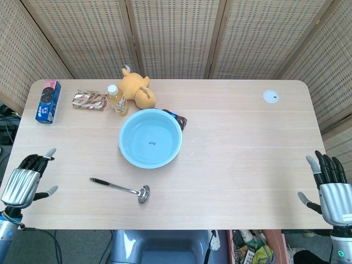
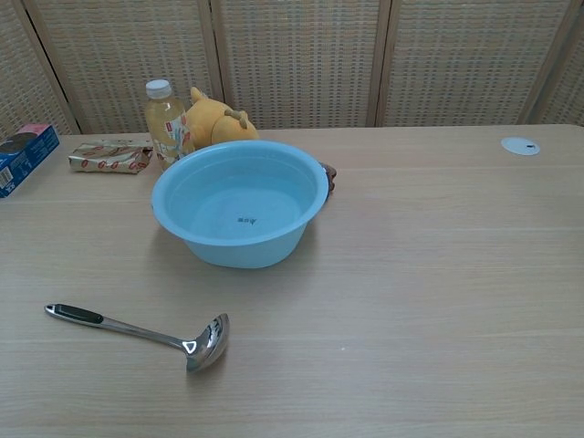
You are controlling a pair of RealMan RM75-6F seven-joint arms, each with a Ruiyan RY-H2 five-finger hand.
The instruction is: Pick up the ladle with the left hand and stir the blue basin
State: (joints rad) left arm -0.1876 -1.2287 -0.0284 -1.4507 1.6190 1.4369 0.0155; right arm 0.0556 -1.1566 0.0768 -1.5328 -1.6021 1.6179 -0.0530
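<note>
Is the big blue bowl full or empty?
Empty: the blue basin shows its bare bottom and a small label inside.

Far end of my table (image 1: 247,143), left to right: a blue biscuit box (image 1: 48,101) near the left edge; a red-and-white snack packet (image 1: 90,100) lying flat; a capped bottle (image 1: 116,99) of yellow drink, upright; a yellow plush toy (image 1: 138,90) just beside the bottle. A white disc (image 1: 270,97) sits near the far right corner. A woven screen (image 1: 176,33) stands behind my table.
</note>
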